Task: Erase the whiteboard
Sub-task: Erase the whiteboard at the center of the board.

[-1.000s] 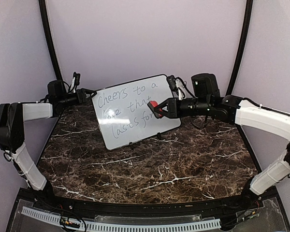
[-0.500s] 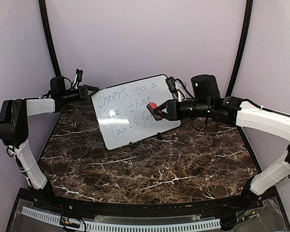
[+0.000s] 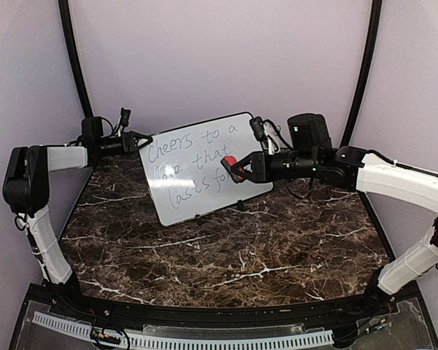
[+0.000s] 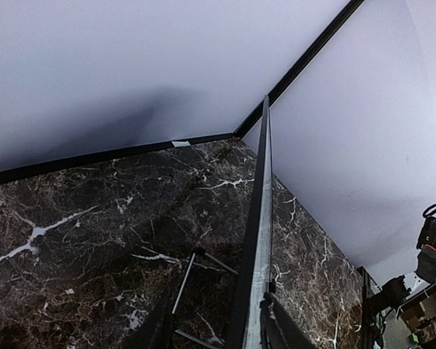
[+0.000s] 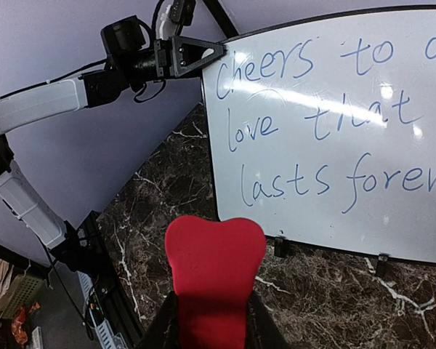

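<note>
Veined marble tabletop [image 3: 226, 248], glossy rectangular whiteboard [image 3: 197, 164]

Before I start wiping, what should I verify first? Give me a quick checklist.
1. Grip: right end effector shut on red eraser, ok.
2. Contact: eraser short of the whiteboard surface, not ok.
3. Brace: left end effector straddles the board's upper left edge, ok.
4. Clamp there tight: not ok.
5. Stand: board on its feet, ok.
6. Text: writing fully intact, not ok.
</note>
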`<state>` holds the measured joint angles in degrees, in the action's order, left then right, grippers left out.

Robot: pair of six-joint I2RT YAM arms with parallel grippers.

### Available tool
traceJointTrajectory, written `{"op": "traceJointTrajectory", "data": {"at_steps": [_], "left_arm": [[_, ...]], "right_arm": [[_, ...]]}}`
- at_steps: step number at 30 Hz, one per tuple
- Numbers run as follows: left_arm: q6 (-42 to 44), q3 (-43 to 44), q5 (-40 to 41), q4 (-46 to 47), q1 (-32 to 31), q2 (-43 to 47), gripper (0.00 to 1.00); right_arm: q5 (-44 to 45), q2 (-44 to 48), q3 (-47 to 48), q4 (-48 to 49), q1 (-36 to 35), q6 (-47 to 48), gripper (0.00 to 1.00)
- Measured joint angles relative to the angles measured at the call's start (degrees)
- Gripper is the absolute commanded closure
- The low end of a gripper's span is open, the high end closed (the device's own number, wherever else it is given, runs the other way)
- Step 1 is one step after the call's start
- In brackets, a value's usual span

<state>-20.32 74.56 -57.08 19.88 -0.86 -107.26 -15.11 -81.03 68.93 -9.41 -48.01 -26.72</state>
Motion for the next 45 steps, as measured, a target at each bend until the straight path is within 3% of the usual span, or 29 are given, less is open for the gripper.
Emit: {"op": "traceJointTrajectory", "data": {"at_steps": [15,29,37,45], "left_arm": [[-2.97,0.09,-3.85,3.28,0.0,0.0,0.66],[-4.74,0.09,-5.05,4.68,0.0,-1.14,1.0],[-5.46,0.39,-6.32,5.55,-0.59,-1.05,1.0],[-5.42,-2.99,-1.99,5.05,-2.47,3.48,1.0]], "right_arm": [[0.07,0.04,-0.7,-0.11,-0.44,-0.46,0.89],[-1.66,2.32,1.66,-1.55,-0.74,-3.61,0.88],[-6.29,3.74,9.31,-2.16,-0.83,-8.37,0.87],[-12.46,4.55,13.86,0.94,-2.47,-13.73,0.84]]}}
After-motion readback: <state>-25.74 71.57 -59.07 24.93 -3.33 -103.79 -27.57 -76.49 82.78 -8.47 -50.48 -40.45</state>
